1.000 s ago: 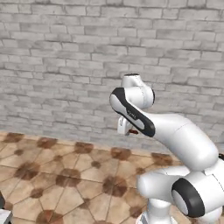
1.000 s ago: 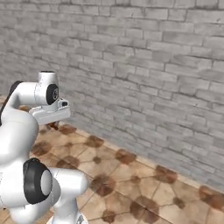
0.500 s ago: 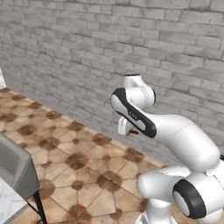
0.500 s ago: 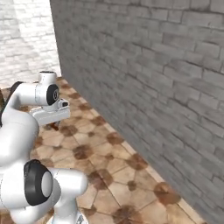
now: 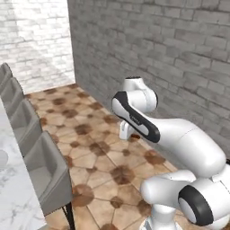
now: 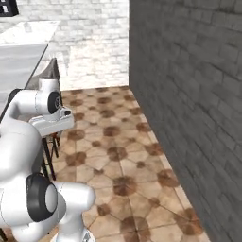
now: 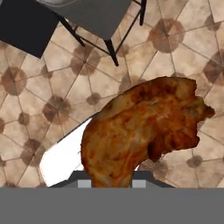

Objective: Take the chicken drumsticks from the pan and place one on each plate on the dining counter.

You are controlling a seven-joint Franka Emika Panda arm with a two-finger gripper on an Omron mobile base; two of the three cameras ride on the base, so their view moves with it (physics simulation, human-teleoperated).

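One orange-brown chicken drumstick [image 7: 140, 127] hangs close in the hand view, above the tiled floor. My gripper [image 7: 111, 181] is shut on its lower end, and a fingertip shows on either side of the meat. In the left base view the gripper [image 5: 126, 131] points down beside the folded arm, over the floor. The dining counter [image 5: 13, 197] shows as a strip of white marble along the left edge. The pan and the second drumstick are out of view, and only the edge of a plate shows on the counter.
Several grey chairs [image 5: 42, 173] line the counter's near side, between it and the arm. A grey brick wall [image 5: 170, 54] runs along the right. One chair [image 7: 94, 15] and its dark legs stand at the top of the hand view.
Both base views have swung round, so the camera has moved: the wall slid right, and the chairs and the marble counter came in at the left. The arm keeps its pose, still holding the drumstick.
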